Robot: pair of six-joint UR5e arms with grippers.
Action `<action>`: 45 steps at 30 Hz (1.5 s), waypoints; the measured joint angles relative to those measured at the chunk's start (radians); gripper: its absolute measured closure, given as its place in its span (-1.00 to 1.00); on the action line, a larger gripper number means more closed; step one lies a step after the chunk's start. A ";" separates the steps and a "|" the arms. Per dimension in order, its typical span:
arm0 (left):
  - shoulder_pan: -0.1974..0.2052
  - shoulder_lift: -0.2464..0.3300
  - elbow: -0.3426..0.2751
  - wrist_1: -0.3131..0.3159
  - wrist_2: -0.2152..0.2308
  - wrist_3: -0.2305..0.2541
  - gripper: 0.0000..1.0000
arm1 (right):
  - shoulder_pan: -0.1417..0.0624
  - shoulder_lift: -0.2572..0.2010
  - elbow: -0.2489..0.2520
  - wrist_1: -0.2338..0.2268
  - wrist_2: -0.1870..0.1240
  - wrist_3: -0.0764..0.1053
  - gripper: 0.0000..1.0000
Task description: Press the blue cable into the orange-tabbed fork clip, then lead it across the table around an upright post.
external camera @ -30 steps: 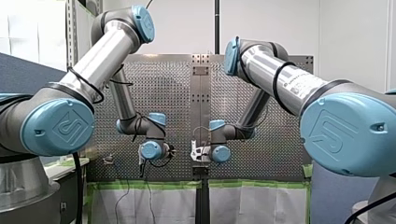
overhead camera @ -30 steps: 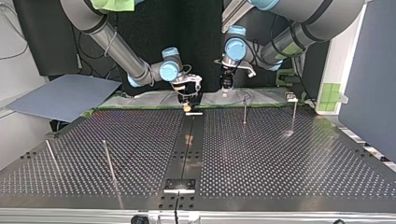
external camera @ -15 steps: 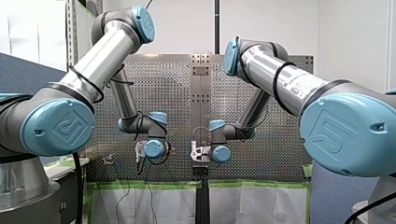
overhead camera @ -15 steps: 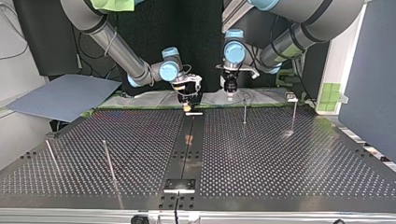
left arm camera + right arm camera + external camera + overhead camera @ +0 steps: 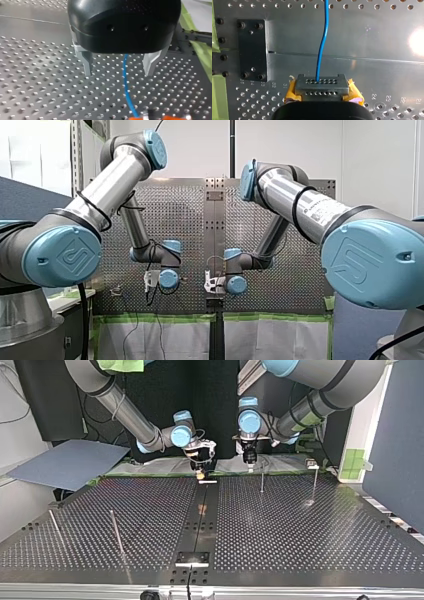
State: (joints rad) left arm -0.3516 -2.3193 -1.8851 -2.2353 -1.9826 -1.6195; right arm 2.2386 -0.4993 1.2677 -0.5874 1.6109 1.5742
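Left wrist view gives you the main worry: the left claw (image 5: 119, 72) hangs open just above the bench (image 5: 37, 87). Its metal fingers (image 5: 87, 65) stand either side of the blue cable (image 5: 126, 85) without touching it. The cable runs on to the orange-tabbed fork clip (image 5: 167, 117), which is cut off at the view's edge, so you cannot tell whether it is seated in the fork or only lying against it. In the right wrist view the right claw (image 5: 322, 86) looks closed on the dark connector block at the cable's end, yellow pads (image 5: 354, 93) drawn in. The line leads straight ahead of it over the bench's smooth centre strip. Judging from that, the likeliest failure is tension: if the right claw draws on the cable while nothing pins it at the fork, the cable could ride up and out of the clip. A second risk is the press itself. Bring the open left claw down off line and a fingertip may strike the clip's tabs or the bench instead of pushing the cable home. In the top view an upright post (image 5: 262, 479) stands near the left claw, so a careless sweep across the bench could knock it. The cable is too thin to follow there, so you would not see a snag.
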 joint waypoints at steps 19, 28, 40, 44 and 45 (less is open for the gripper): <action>-0.004 -0.110 0.110 -0.116 -0.013 -0.070 -1.00 | -0.001 0.000 0.000 0.004 -0.002 0.000 1.00; -0.007 -0.096 0.111 -0.125 -0.016 -0.107 -1.00 | -0.003 0.000 0.000 0.004 -0.002 0.000 1.00; -0.010 -0.065 0.116 -0.102 -0.016 -0.092 -1.00 | -0.004 0.000 0.000 0.006 -0.003 0.000 1.00; -0.012 -0.065 0.117 -0.101 -0.018 -0.072 -1.00 | -0.004 0.000 0.000 0.007 -0.004 0.000 1.00; -0.012 -0.065 0.117 -0.102 -0.019 -0.067 -1.00 | -0.004 0.000 0.000 0.007 -0.004 0.000 1.00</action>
State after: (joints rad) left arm -0.3633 -2.3845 -1.7685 -2.3369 -2.0015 -1.6862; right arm 2.2343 -0.4992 1.2676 -0.5802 1.6070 1.5738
